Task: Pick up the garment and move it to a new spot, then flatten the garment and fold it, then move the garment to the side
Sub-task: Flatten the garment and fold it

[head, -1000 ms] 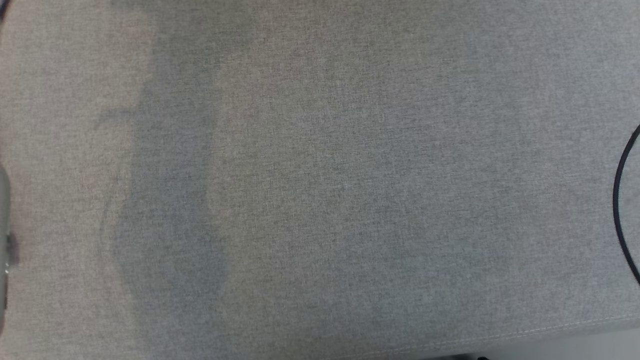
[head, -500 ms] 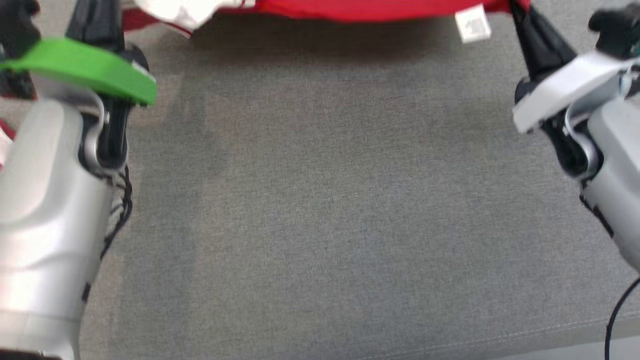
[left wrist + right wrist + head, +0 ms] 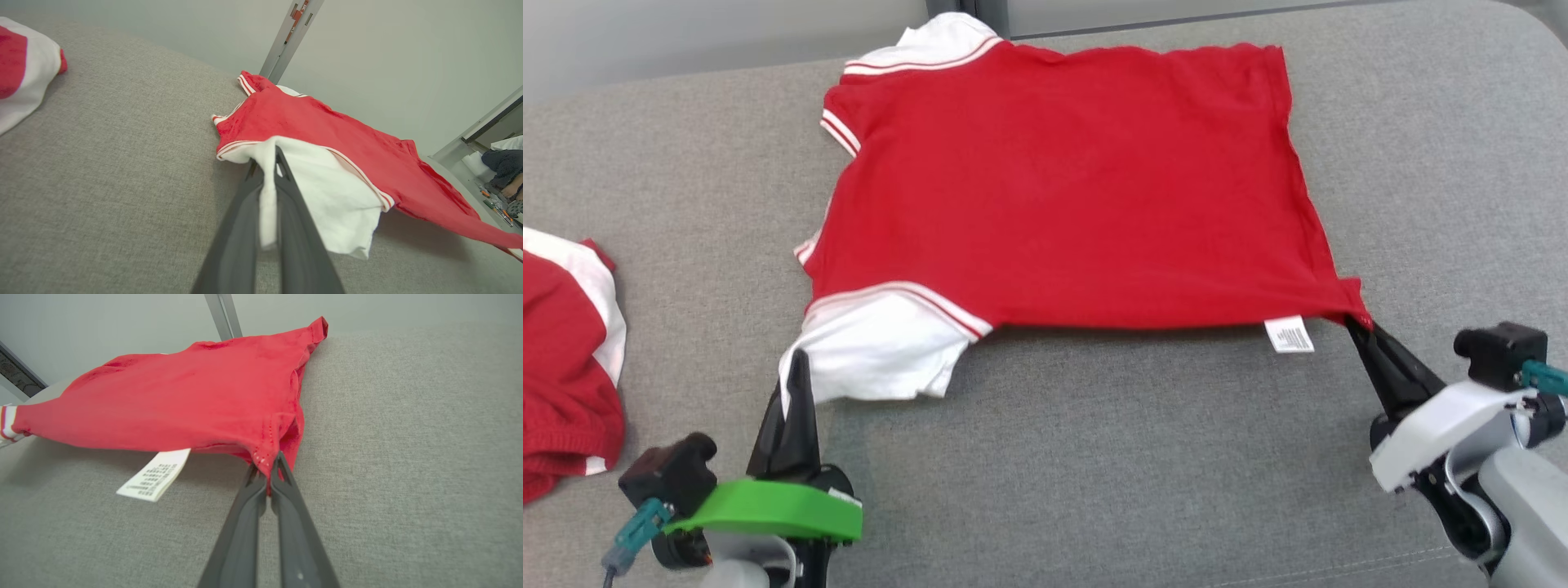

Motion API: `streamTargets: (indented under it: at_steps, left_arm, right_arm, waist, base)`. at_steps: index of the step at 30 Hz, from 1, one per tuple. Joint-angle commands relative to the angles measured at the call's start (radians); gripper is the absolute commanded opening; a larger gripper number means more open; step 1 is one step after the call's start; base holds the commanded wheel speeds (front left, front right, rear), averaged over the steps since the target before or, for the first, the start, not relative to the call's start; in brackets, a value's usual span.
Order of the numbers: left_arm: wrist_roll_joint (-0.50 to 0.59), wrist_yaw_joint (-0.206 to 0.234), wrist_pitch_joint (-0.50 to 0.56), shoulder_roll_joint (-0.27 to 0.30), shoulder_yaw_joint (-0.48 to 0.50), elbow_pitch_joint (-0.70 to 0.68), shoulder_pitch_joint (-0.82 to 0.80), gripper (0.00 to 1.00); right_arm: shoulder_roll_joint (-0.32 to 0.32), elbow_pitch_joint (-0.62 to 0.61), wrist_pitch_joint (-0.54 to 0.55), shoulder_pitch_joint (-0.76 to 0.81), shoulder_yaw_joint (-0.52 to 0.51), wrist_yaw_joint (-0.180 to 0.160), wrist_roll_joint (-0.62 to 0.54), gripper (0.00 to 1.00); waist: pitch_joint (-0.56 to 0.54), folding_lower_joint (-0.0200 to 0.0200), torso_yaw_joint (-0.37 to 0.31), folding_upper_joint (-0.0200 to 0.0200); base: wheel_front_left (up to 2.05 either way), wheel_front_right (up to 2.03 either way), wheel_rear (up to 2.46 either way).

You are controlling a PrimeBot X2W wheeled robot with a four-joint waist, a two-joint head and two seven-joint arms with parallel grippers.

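Head view shows the red garment point(image 3: 1062, 188) spread across the far middle of the grey fabric surface point(image 3: 1135, 457). Its shoulders lie to the left and its hem to the right. One white sleeve lies at the far left corner, and the near sleeve point(image 3: 882, 351) droops toward the near left.

The left tool point(image 3: 797, 359) is clenched on the edge of the near sleeve. In the left wrist view, a strip of white cloth runs pinched between its two dark fingers. The right tool point(image 3: 1357, 325) is clenched on the near right corner of the hem, and the right wrist view shows red cloth bunched into a point where the fingertips meet.

Between the two tools the garment's near edge is stretched and lifted off the surface, with a shadow beneath it. The far part of the garment rests on the fabric. A white care label point(image 3: 1289, 335) hangs from the near edge, just beside the right tool's grip.

A second garment point(image 3: 564, 359), red and white and crumpled, lies at the left, well apart from the first. A grey metal post point(image 3: 968, 10) stands beyond the far edge of the surface, near the far sleeve, against a pale wall.
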Motion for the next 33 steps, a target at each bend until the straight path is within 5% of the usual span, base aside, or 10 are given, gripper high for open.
streamTargets:
  at_steps: [1, 18, 33]
  left_arm:
    - [0.013, 0.001, -0.003, -0.009, 0.017, -0.011, 0.040, 0.00]
    - [0.049, -0.006, 0.005, -0.050, -0.025, -0.083, 0.257, 0.00]
    - [0.091, -0.058, 0.093, 0.015, -0.054, -0.022, -0.003, 0.00]
  right_arm:
    - [-0.010, -0.011, -0.003, 0.042, -0.013, -0.001, -0.020, 0.00]
    - [0.025, -0.150, 0.060, 0.405, -0.207, -0.001, -0.093, 0.00]
    - [0.064, -0.142, 0.163, 0.243, -0.212, -0.001, -0.161, 0.00]
  waist:
    - [-0.027, 0.0000, 0.012, 0.0000]
    - [-0.088, 0.0000, 0.016, 0.0000]
    - [-0.031, 0.0000, -0.008, 0.0000]
  base:
    - [0.00, 0.00, 0.00]
    - [0.00, 0.00, 0.00]
    - [0.00, 0.00, 0.00]
